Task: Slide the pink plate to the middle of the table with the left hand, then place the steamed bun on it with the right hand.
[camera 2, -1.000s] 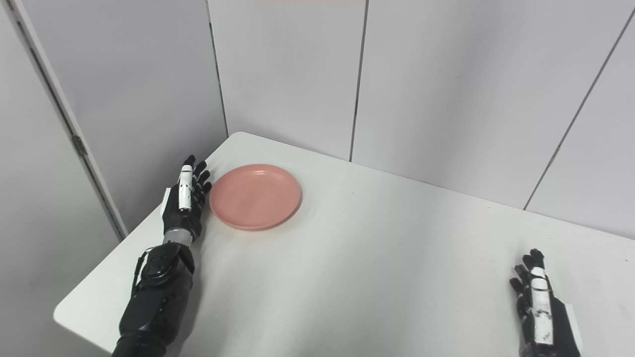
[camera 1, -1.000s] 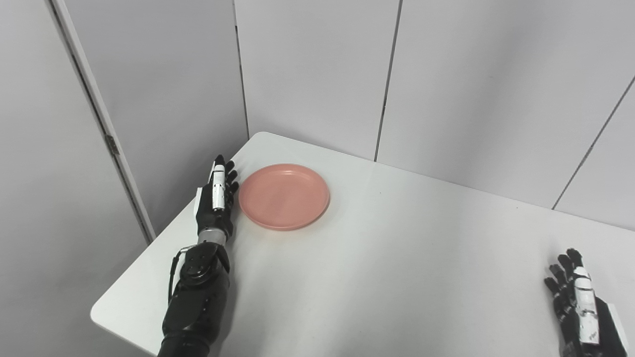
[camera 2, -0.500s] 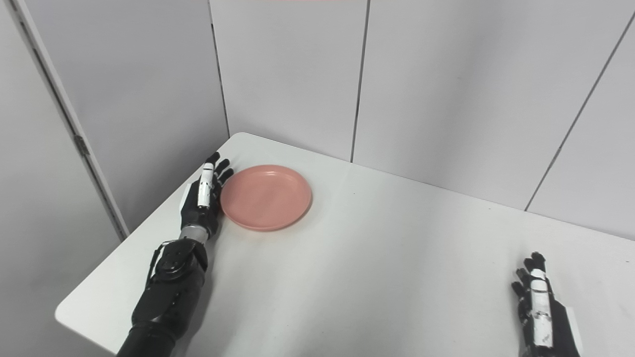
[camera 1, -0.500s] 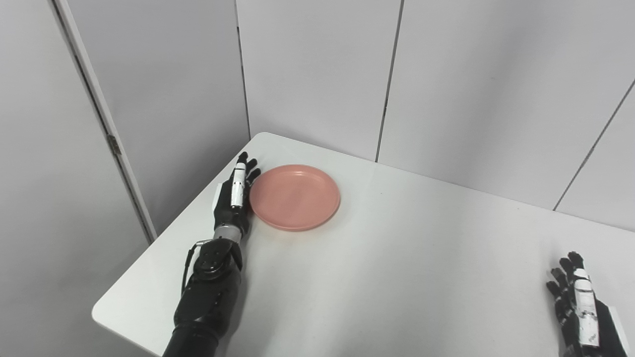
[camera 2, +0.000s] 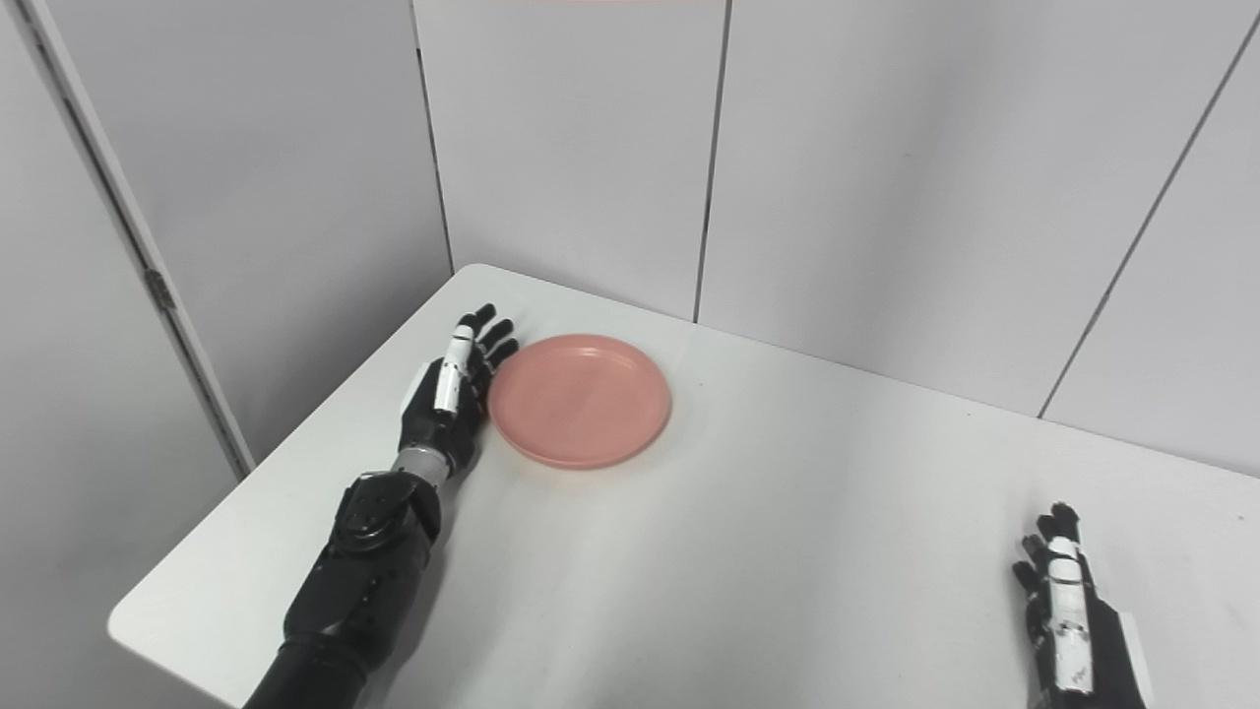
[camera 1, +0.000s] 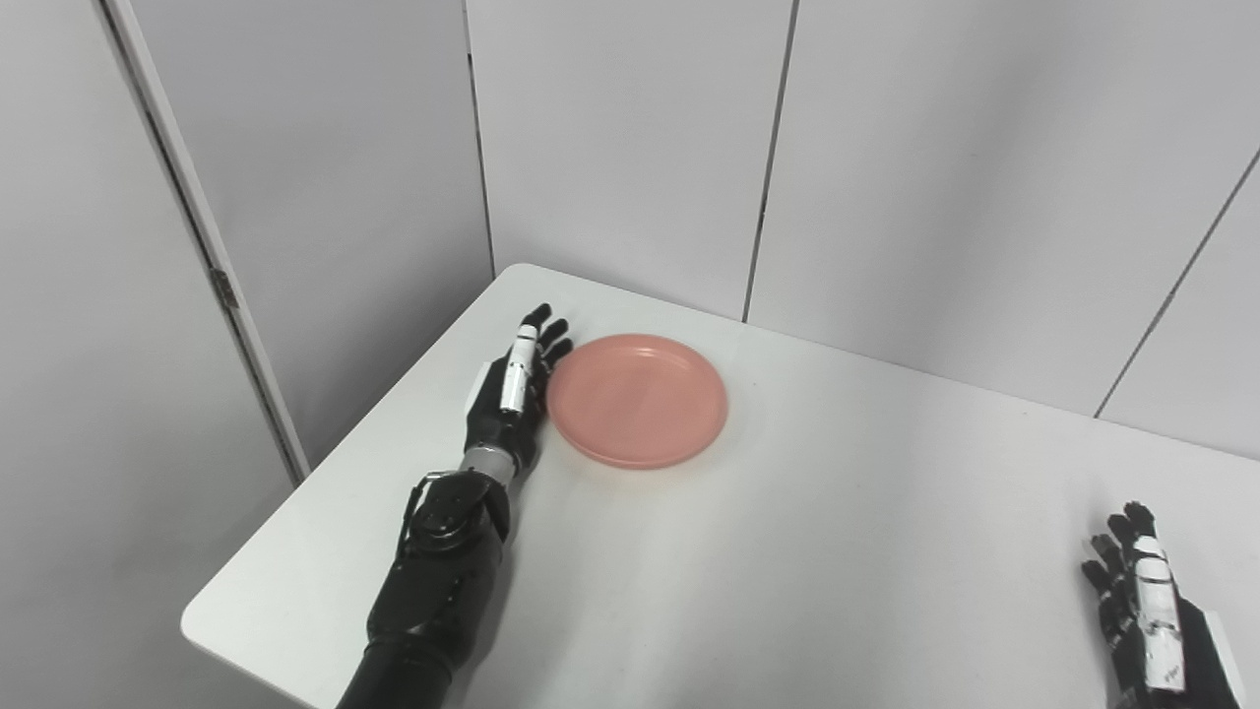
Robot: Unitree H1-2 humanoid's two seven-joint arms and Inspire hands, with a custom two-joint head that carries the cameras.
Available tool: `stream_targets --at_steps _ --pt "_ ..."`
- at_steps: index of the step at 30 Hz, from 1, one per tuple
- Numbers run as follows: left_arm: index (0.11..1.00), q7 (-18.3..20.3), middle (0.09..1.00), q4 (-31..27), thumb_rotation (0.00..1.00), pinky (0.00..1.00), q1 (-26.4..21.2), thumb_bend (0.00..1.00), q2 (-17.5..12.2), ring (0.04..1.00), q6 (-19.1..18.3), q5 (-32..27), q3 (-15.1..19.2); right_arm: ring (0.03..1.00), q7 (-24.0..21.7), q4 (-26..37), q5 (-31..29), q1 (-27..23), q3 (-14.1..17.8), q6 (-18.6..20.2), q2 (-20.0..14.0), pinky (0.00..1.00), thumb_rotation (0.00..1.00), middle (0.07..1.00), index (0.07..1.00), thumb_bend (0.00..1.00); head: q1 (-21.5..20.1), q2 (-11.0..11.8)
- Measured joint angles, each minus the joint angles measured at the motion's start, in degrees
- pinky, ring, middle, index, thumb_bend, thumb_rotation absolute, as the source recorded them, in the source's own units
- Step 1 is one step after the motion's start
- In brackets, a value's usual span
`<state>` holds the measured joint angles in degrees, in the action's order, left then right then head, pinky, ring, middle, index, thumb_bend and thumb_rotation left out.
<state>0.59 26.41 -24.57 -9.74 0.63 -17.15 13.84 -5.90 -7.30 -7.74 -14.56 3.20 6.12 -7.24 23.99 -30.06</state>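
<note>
The left hand (camera 1: 507, 394), fingers straight and holding nothing, presses the pink plate (camera 1: 638, 400) near the desk's (camera 1: 787, 551) far-left corner, short of centre; right hand (camera 1: 1152, 620) waits open, no bun visible.

Bright, even overhead light; soft faint shadows on table (camera 1: 787, 551); sharp, no glare.

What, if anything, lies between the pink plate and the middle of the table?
Nothing visible does: the round pink plate, with the left hand against its left rim, faces only bare white table toward the middle.
</note>
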Motion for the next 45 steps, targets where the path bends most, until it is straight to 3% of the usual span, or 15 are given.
stream_targets --at_steps 12,29,45 --pt "0.925 2.88 0.924 -4.08 1.00 0.92 0.81 0.42 3.07 0.929 -3.79 0.48 -6.05 1.000 -1.11 -3.29 0.06 -0.50 -0.45 -4.66 0.00 1.00 1.00 1.000 0.999 0.17 -5.80 -1.23" --pt "0.967 9.90 0.968 -13.62 1.00 0.99 5.02 0.38 7.99 0.964 -13.09 -1.56 -12.15 0.983 0.53 -3.96 2.48 -0.95 -1.30 -5.13 1.27 1.00 1.00 0.981 0.982 0.24 -16.78 -2.90" --pt "0.969 16.80 0.962 -14.70 1.00 0.98 7.23 0.42 8.88 0.957 -14.76 -6.13 -14.46 0.977 2.63 -4.11 3.73 -1.12 -1.37 -5.26 2.75 0.99 1.00 0.979 0.981 0.25 -21.88 -4.48"
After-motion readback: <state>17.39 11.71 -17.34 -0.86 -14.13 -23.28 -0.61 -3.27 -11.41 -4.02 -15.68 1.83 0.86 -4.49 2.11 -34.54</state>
